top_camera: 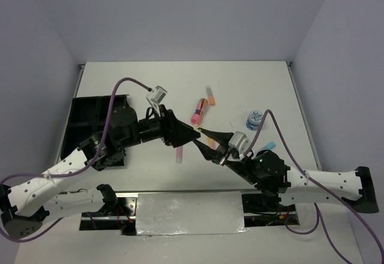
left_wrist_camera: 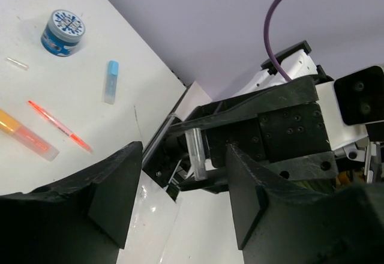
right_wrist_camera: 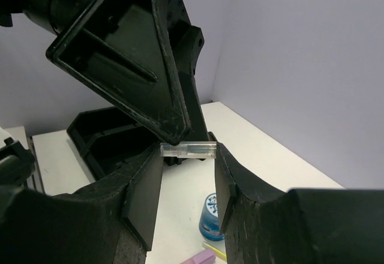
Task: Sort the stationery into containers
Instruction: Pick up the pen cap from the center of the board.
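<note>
Right gripper point(right_wrist_camera: 189, 159) filled the near foreground of its wrist view, clamped end to end on a short clear tube point(right_wrist_camera: 191, 150), raised above the white table point(top_camera: 150, 84). Left gripper point(left_wrist_camera: 183, 156) faced it nose to nose over mid-table. Its jaws stood well apart, with the tube ahead between them. Could not tell whether a tip touched the tube.

Black organiser tray point(top_camera: 84, 114) sat at the table's left side, well apart from the tube.

Loose on the table:
- pink-orange highlighter point(top_camera: 199, 111)
- thin orange pen point(left_wrist_camera: 59, 127) beside it
- blue-white tub point(top_camera: 255, 120)
- light-blue stick point(top_camera: 268, 146) near the right arm
- lilac stick point(top_camera: 179, 154) just below the left gripper
</note>
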`<action>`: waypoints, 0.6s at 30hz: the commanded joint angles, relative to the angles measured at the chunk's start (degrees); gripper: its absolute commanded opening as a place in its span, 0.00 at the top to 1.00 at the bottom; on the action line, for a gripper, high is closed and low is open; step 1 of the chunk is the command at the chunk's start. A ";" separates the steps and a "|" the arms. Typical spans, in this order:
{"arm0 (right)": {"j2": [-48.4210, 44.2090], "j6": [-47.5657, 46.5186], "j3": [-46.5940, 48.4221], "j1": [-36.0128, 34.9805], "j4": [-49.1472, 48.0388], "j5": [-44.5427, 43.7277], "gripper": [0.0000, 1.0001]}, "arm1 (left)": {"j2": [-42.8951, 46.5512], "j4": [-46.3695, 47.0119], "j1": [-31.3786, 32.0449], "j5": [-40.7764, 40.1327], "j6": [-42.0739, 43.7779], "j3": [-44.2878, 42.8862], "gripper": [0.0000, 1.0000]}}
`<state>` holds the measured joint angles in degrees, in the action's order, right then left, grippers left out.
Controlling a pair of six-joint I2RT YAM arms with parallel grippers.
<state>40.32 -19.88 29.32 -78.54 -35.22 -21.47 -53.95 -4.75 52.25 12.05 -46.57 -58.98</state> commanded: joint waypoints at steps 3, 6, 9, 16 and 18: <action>0.73 -3.32 0.47 -0.47 -4.59 -0.67 1.00 | -0.01 4.23 0.75 3.33 0.60 -0.96 0.40; 1.60 -4.11 1.17 -0.56 -4.42 -1.02 1.00 | -0.36 4.23 0.92 3.85 0.34 -0.87 0.50; 2.13 -4.73 1.44 -0.47 -4.68 -1.73 1.00 | -0.98 4.23 1.28 4.03 0.42 -0.87 0.51; 2.40 -5.43 1.62 -0.47 -4.85 -2.69 1.00 | -1.33 4.14 1.63 3.94 0.77 -0.87 0.68; 2.22 -5.78 1.44 -0.47 -5.20 -3.83 1.00 | -1.07 3.52 1.72 3.59 1.04 -1.14 0.73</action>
<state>42.54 -24.64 29.19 -78.63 -36.84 -22.28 -55.29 -3.84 53.19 14.02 -46.57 -58.96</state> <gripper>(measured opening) 0.438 0.289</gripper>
